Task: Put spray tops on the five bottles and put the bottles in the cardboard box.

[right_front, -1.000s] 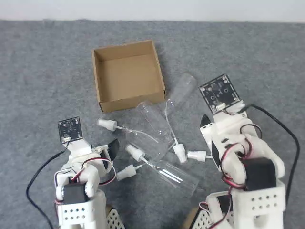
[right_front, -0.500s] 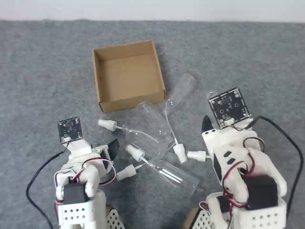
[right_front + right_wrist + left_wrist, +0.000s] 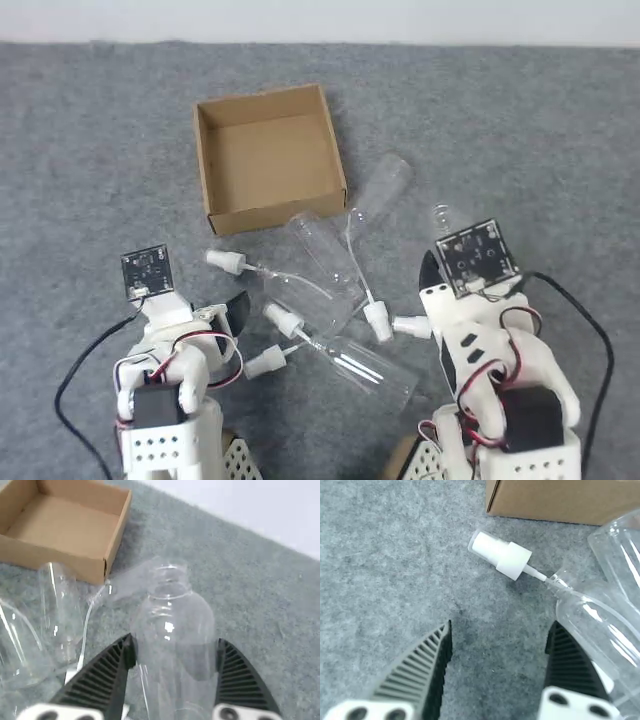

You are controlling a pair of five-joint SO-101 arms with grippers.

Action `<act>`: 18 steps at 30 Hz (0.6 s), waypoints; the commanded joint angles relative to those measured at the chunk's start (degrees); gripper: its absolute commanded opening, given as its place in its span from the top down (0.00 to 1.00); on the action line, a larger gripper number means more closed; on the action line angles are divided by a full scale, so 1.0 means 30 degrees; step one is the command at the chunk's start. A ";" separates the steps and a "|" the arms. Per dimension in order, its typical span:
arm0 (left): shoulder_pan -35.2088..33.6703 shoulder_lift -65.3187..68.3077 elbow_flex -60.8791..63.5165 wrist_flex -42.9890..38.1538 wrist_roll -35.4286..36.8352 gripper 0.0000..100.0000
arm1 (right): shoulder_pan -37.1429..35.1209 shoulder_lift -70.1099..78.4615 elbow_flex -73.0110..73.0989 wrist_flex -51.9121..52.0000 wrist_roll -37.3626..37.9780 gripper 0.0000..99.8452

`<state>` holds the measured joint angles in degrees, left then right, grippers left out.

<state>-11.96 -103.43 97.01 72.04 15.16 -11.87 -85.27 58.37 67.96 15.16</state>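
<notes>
The left tool (image 3: 501, 626) hangs over the bench (image 3: 380, 555) with its jaws apart. A spray top (image 3: 501, 556) lies just ahead of it, towards the box (image 3: 275, 208), and the left arm is the nearer to that top. The right tool (image 3: 175, 641) is clamped on a bottle (image 3: 172, 615), whose long axis runs out from the jaws, open mouth away. Since a second ago the right arm has come down a little; the left has not moved.

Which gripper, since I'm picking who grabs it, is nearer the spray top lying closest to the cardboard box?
Left. The left gripper is open just short of the spray top, aimed at it; the right gripper, shut on a bottle, is across the bottle pile.
</notes>
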 commanded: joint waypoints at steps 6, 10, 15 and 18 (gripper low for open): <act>-0.0029 -0.0322 -0.0161 0.0088 0.0000 0.72 | 0.0015 -0.0454 0.0645 -0.0571 -0.0117 0.83; -0.0029 -0.0322 -0.0161 0.0088 0.0000 0.72 | 0.0015 -0.0454 0.0938 -0.0571 -0.0791 0.83; -0.0029 -0.0322 -0.0161 0.0088 0.0000 0.72 | 0.0015 -0.0454 0.1026 -0.0542 -0.1143 0.83; -0.0029 -0.0322 -0.0161 0.0088 0.0000 0.72 | 0.0015 -0.0454 0.1260 -0.0542 -0.1172 0.83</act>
<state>-11.96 -103.43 97.01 72.04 15.16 -12.04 -85.19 61.98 67.96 12.35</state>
